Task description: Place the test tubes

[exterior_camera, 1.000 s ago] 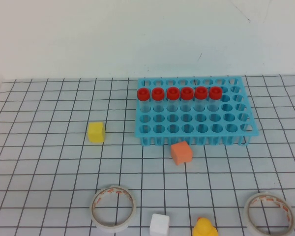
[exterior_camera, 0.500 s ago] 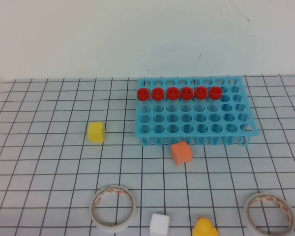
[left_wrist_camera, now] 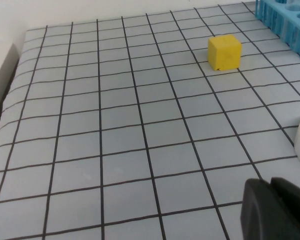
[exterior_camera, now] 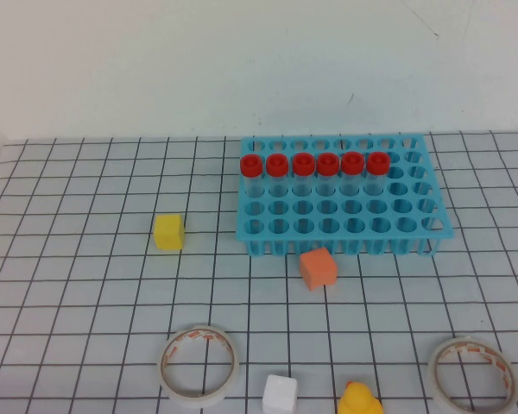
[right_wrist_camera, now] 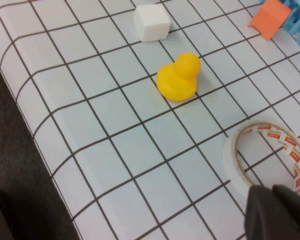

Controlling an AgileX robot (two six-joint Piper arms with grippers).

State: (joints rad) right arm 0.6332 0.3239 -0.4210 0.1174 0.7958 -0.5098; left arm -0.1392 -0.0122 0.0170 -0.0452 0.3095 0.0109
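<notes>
Nearest, off the bottom edge of the high view: left gripper (left_wrist_camera: pixel 270 192) clenched on nothing, low over bare grid beside the left tape roll (exterior_camera: pixel 198 364). Right gripper (right_wrist_camera: pixel 274 196) also clenched and empty, by the right tape roll (exterior_camera: pixel 471 373) and the duck (exterior_camera: pixel 360 399). Mid frame: orange cube (exterior_camera: pixel 318 267) just in front of the blue rack (exterior_camera: pixel 414 226). Farther, upper right of centre: six red-capped test tubes (exterior_camera: pixel 315 166) upright in one row, long axes vertical. No loose tube seen. Rack well ahead of both grippers, probably nearer the right one.
</notes>
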